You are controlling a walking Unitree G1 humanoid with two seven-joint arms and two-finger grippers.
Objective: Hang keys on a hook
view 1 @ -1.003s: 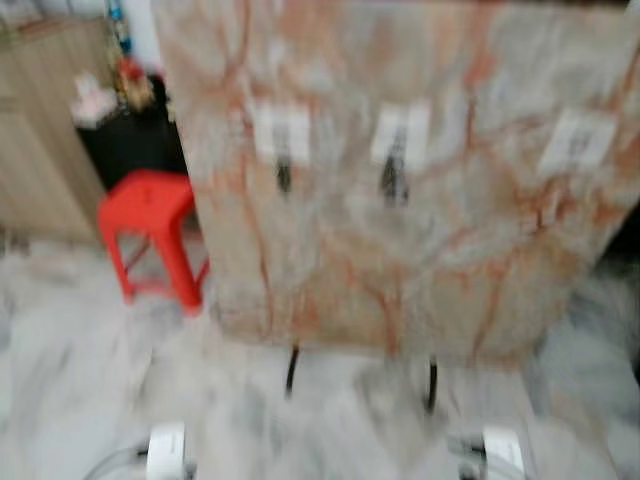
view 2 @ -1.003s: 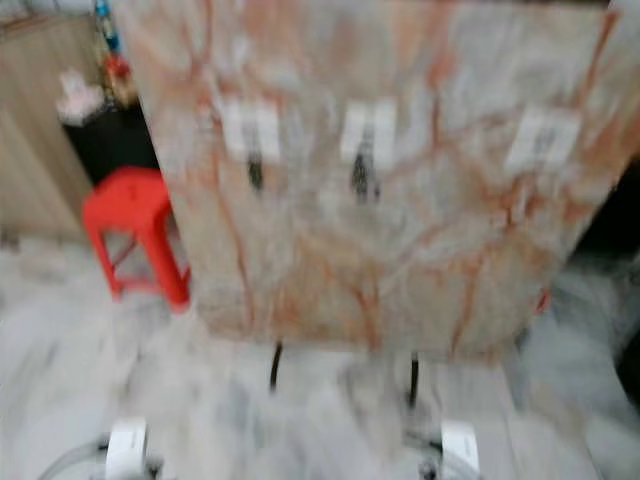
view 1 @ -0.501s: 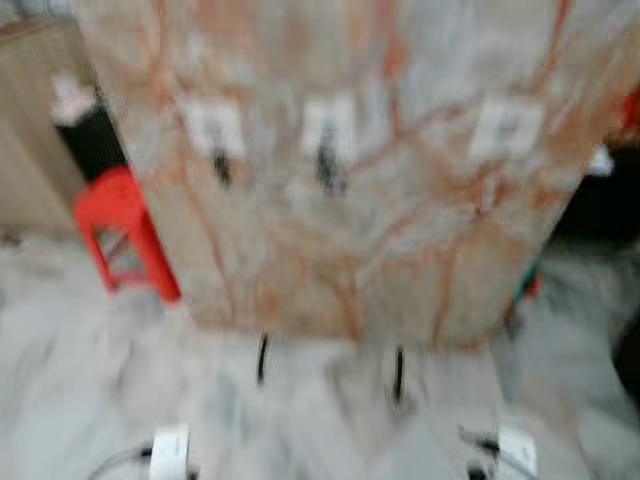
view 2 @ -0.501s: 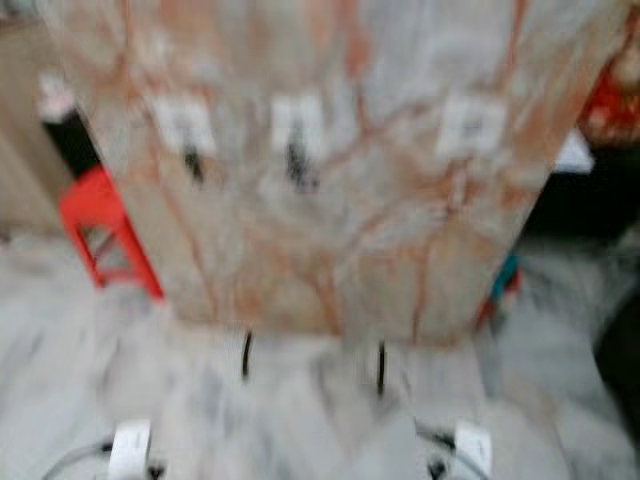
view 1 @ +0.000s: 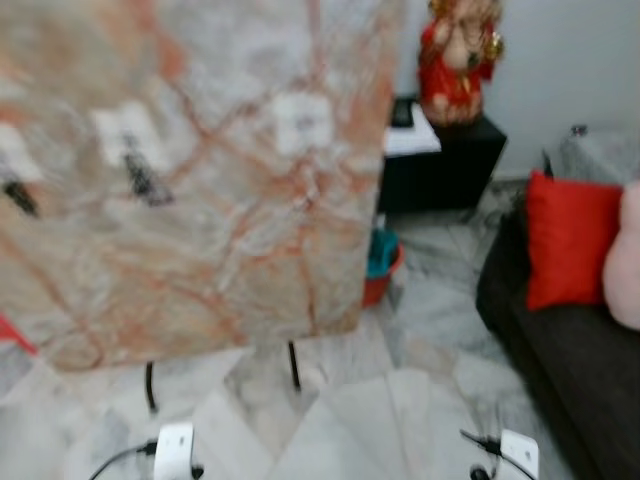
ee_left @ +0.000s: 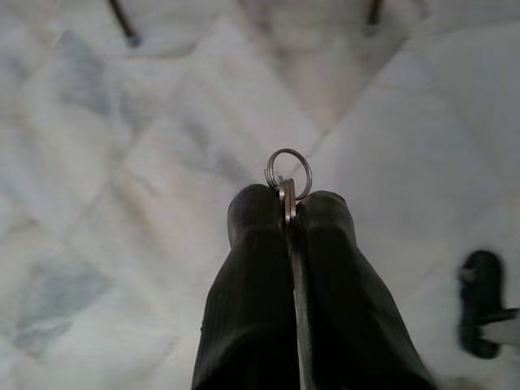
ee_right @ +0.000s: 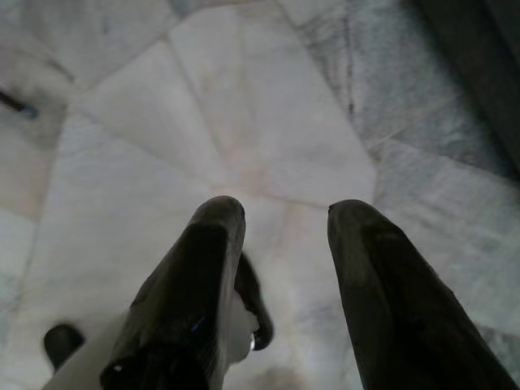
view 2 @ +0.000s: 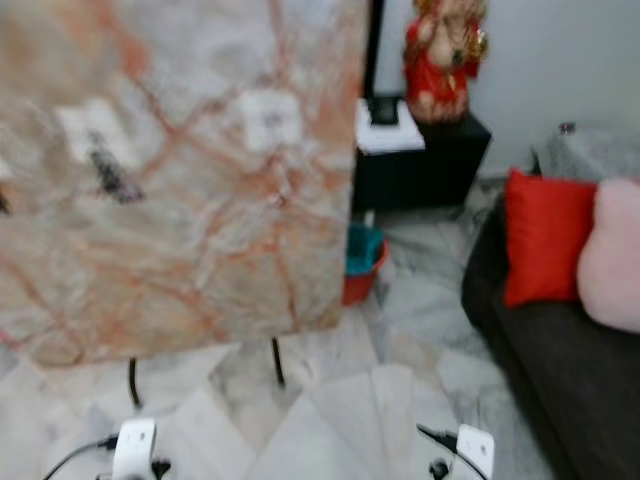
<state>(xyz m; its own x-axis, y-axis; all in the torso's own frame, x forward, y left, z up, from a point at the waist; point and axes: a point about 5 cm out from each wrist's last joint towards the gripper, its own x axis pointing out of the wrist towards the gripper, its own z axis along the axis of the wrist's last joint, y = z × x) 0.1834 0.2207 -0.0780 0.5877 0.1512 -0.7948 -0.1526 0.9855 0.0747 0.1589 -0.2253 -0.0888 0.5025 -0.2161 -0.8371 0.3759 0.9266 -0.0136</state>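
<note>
Steel ring of the keys [ee_left: 288,173] stood out past the tips of our left gripper [ee_left: 288,213], whose two black fingers were pressed together on it; the gripper hung low over pale marble floor [ee_left: 122,162]. Our right gripper [ee_right: 280,219] hung idle over the same floor, fingers spread, nothing between them.

Head views were soft with blur. The marbled board [view 1: 200,180] on thin black legs stood ahead and to our left, carrying pale square plates; one plate [view 1: 128,135] had a dark hook or item below it, another [view 1: 301,122] looked bare, though we could not make out its hook.

We judged the step as the carry and approach: keys in hand, not yet hung. Next we would need to face the board, raise the left arm and slip the ring over a free hook.

Containers: a red tub [view 1: 384,277] behind the board's edge held something teal; we could not tell what. Beyond were a black cabinet [view 1: 445,160] with a red figure [view 1: 460,50], and a dark sofa [view 1: 560,350] with a red cushion [view 1: 570,240].
</note>
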